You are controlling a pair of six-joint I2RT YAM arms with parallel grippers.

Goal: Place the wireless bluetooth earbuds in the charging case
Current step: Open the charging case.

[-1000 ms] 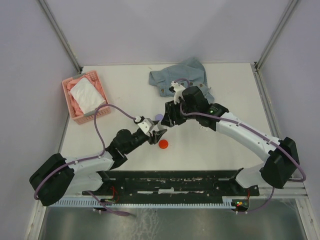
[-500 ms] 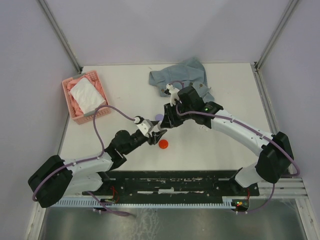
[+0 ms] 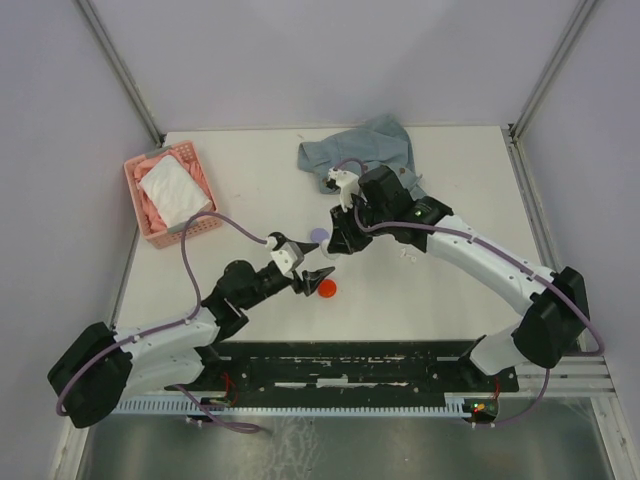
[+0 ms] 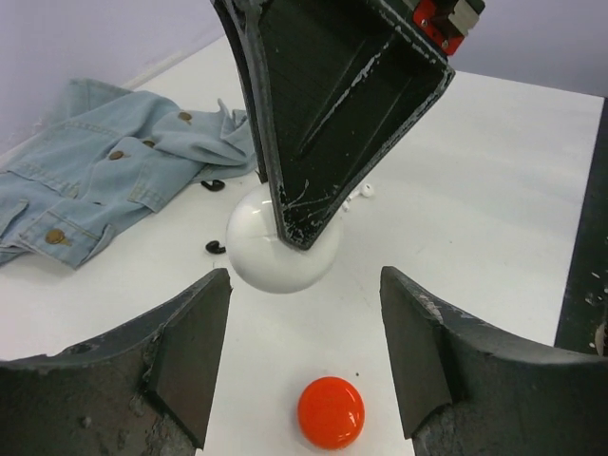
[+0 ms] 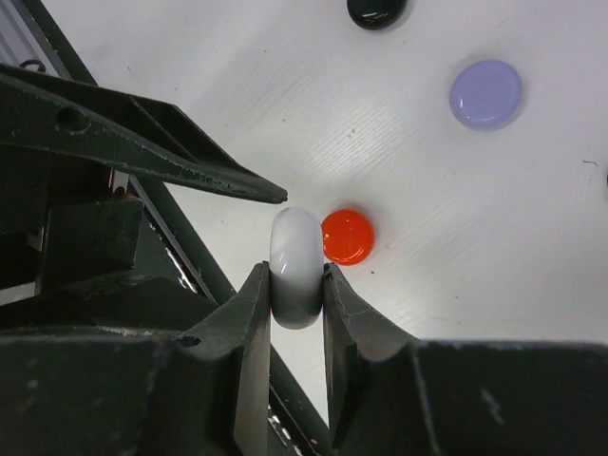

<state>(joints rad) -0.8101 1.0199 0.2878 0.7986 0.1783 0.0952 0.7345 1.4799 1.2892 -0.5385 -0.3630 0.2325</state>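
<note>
My right gripper (image 5: 293, 275) is shut on a white round charging case (image 5: 296, 266), held on edge well above the table. The same white case (image 4: 283, 249) shows in the left wrist view, under the right gripper's black finger. A red round case (image 4: 331, 411) lies flat on the table below the open left gripper (image 4: 304, 313), between its two fingers and untouched. From above, the red case (image 3: 327, 289) sits beside the left gripper (image 3: 311, 277). Two tiny black earbuds (image 4: 217, 247) and two white ones (image 4: 366, 191) lie on the table past the white case.
A lilac case (image 5: 485, 94) and a black case (image 5: 376, 11) lie further out. A crumpled denim jacket (image 3: 360, 150) lies at the back. A pink basket (image 3: 130, 185) holding cloth stands at the left. A black rail (image 3: 340, 362) runs along the near edge.
The left gripper's jaws have spread wider and it has shifted slightly toward the red case. The right wrist has edged a little to the left.
</note>
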